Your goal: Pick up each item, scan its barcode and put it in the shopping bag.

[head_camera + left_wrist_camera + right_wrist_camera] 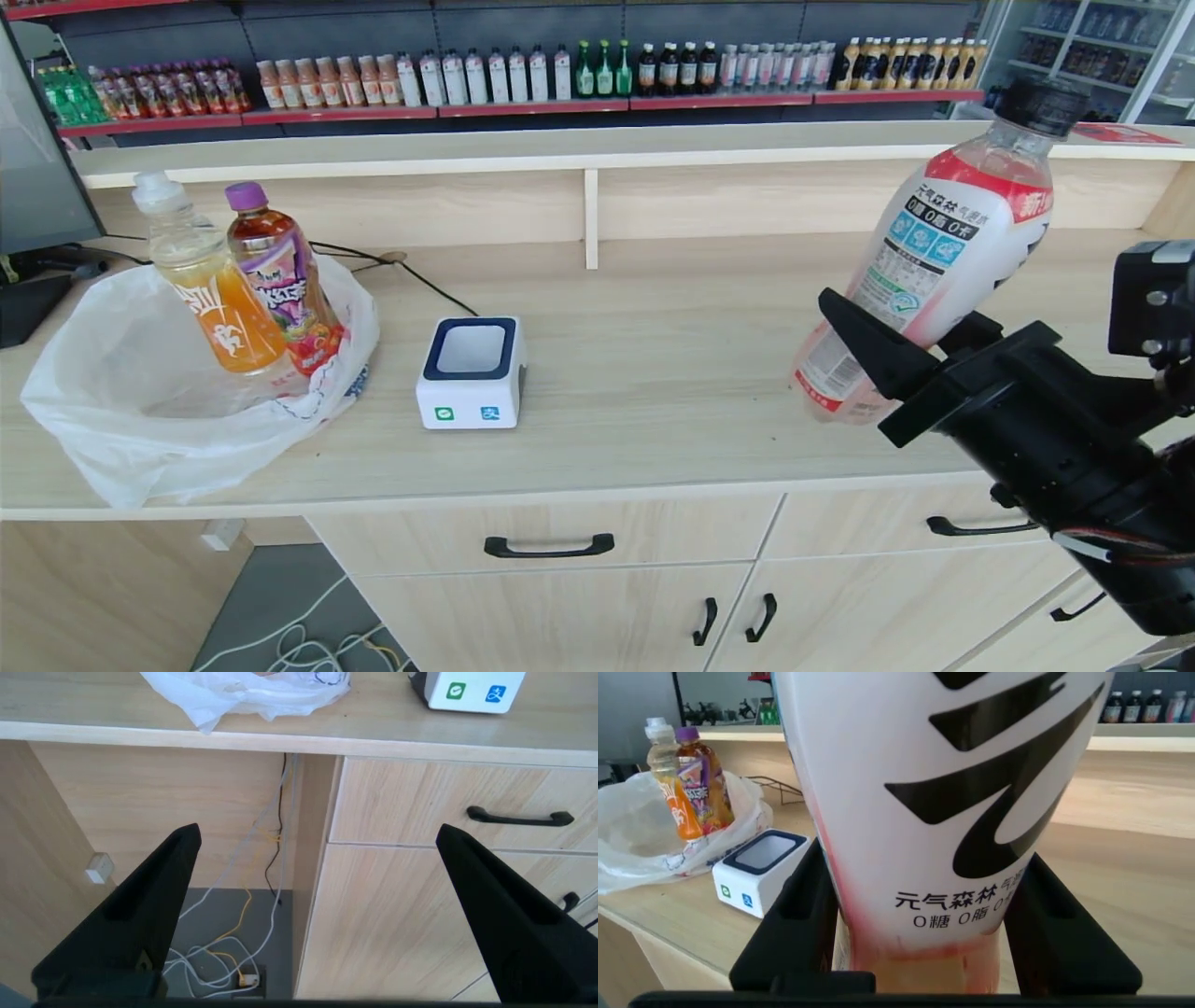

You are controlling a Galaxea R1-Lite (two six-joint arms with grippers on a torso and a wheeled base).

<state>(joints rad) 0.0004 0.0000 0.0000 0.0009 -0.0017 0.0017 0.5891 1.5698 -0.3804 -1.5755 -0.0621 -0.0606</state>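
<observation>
My right gripper [920, 350] is shut on a white and pink drink bottle [943, 243] with a black cap, held tilted above the right side of the counter, barcode end low. In the right wrist view the bottle [943, 812] stands between the black fingers [799, 919]. The white scanner [471, 373] with its blue-rimmed window sits at the counter's middle. The white shopping bag [140, 401] lies at the left and holds an orange bottle [210, 289] and a purple-capped bottle [285, 280]. My left gripper [318, 915] hangs open a little above the counter's height, in front of the cabinet.
A raised wooden ledge [597, 154] runs along the back of the counter. A black cable [411, 271] trails behind the scanner. Drawers with black handles [549, 546] sit under the counter. Shelves of bottles [523, 75] line the far wall. A dark monitor [37, 168] stands at the far left.
</observation>
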